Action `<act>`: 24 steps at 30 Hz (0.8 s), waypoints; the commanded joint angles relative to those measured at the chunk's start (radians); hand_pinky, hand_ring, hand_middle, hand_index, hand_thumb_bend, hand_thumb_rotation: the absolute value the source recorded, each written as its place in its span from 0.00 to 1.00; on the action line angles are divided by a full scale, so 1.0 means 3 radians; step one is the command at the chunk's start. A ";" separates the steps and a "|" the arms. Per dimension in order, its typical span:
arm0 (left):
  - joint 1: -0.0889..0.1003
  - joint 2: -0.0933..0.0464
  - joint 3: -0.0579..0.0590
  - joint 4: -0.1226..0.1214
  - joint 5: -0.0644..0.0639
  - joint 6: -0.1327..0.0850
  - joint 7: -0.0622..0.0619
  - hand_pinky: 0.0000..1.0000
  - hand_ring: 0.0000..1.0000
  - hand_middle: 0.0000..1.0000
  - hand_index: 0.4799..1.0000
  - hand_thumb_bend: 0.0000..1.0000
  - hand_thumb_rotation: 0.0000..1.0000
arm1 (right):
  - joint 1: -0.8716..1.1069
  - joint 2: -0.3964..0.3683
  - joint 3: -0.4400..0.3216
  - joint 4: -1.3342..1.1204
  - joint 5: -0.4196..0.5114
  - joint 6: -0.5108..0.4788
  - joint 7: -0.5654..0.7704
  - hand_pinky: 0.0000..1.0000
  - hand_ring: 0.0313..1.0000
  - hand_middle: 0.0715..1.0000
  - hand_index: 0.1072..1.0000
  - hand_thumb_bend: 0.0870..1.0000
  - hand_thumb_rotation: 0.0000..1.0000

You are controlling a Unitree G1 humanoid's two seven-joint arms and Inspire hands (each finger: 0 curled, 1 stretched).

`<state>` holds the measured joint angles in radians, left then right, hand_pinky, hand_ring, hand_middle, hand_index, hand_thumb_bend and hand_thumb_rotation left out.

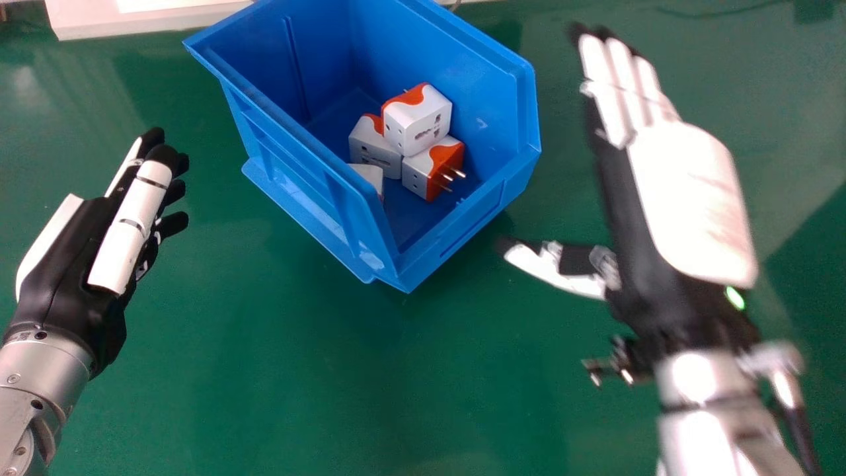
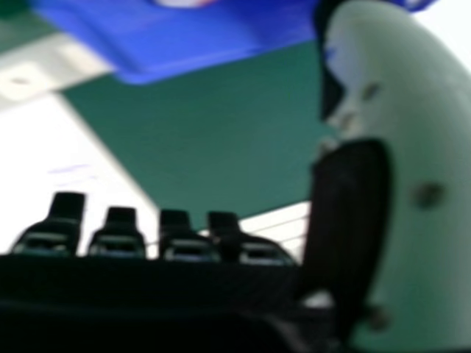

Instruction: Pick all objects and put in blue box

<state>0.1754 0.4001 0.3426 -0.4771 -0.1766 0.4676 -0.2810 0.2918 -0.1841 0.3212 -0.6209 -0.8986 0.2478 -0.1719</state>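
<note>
As white-orange plastic cube adapters (image 1: 418, 125) sit in blue plastic box (image 1: 489, 86), placing seems done; left hand (image 1: 82, 244), right hand (image 1: 687, 198): fingers straight, retract next.

Adapters (image 1: 424, 120) in box (image 1: 301, 178), one atop others, box on table (image 1: 284, 383)

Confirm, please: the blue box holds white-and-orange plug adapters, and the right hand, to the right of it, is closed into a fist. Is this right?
The fist is wrong: the head view shows the right hand open, its fingers straight. It is to the right of the blue box, which holds white-and-orange plug adapters.
</note>
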 commanded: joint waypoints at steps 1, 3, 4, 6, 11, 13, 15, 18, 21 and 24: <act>0.0010 0.0035 0.0034 -0.0006 0.0026 -0.0108 0.0006 0.93 0.97 0.97 1.00 0.43 1.00 | 0.0223 0.0019 -0.0135 -0.0196 0.0091 -0.0102 -0.0064 0.93 1.00 1.00 0.97 0.38 0.12; 0.0025 0.0035 0.0033 0.0020 0.0045 -0.0143 0.0005 0.93 0.97 0.96 1.00 0.43 1.00 | 0.0379 0.0027 -0.0207 -0.0254 0.0140 -0.0134 -0.0039 0.92 0.99 1.00 0.96 0.34 0.12; 0.0036 0.0033 0.0029 0.0030 0.0058 -0.0164 0.0005 0.93 0.97 0.96 1.00 0.43 1.00 | 0.0445 0.0024 -0.0249 -0.0273 0.0167 -0.0155 -0.0027 0.91 0.99 1.00 0.96 0.32 0.12; 0.0065 0.0024 0.0019 0.0033 0.0085 -0.0206 0.0009 0.93 0.97 0.96 1.00 0.43 1.00 | 0.0558 0.0014 -0.0333 -0.0281 0.0236 -0.0202 -0.0016 0.91 0.99 1.00 0.96 0.30 0.12; 0.0130 0.0021 0.0014 0.0104 0.0157 -0.0393 0.0012 0.92 0.96 0.96 1.00 0.42 1.00 | 0.0861 0.0002 -0.0533 -0.0244 0.0516 -0.0422 -0.0044 0.89 0.98 1.00 0.95 0.25 0.17; 0.0149 0.0018 0.0018 0.0151 0.0182 -0.0490 0.0012 0.92 0.96 0.96 1.00 0.41 1.00 | 0.0915 0.0009 -0.0609 -0.0181 0.0668 -0.0546 -0.0066 0.87 0.98 1.00 0.95 0.24 0.20; 0.0160 0.0004 0.0003 0.0203 0.0217 -0.0612 0.0022 0.92 0.96 0.96 1.00 0.41 1.00 | 0.0931 0.0043 -0.0693 -0.0102 0.0922 -0.0683 -0.0061 0.86 0.98 1.00 0.94 0.23 0.25; 0.0162 -0.0028 -0.0036 0.0297 0.0272 -0.0826 0.0039 0.92 0.96 0.96 1.00 0.39 1.00 | 0.0911 0.0156 -0.0756 0.0036 0.1357 -0.0885 -0.0036 0.85 0.98 1.00 0.94 0.22 0.38; 0.0142 -0.0063 -0.0065 0.0424 0.0299 -0.1059 0.0054 0.91 0.96 0.96 1.00 0.38 1.00 | 0.0862 0.0248 -0.0758 0.0144 0.1733 -0.1040 0.0038 0.86 0.98 1.00 0.94 0.22 0.50; 0.0126 -0.0094 -0.0075 0.0558 0.0302 -0.1258 0.0053 0.91 0.96 0.96 1.00 0.37 1.00 | 0.0822 0.0281 -0.0752 0.0204 0.1972 -0.1093 0.0138 0.86 0.98 1.00 0.94 0.22 0.55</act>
<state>0.2214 0.3726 0.3191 -0.3198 -0.0946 0.1331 -0.2729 0.5520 -0.1046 0.1020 -0.5520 -0.3381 -0.0498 -0.1404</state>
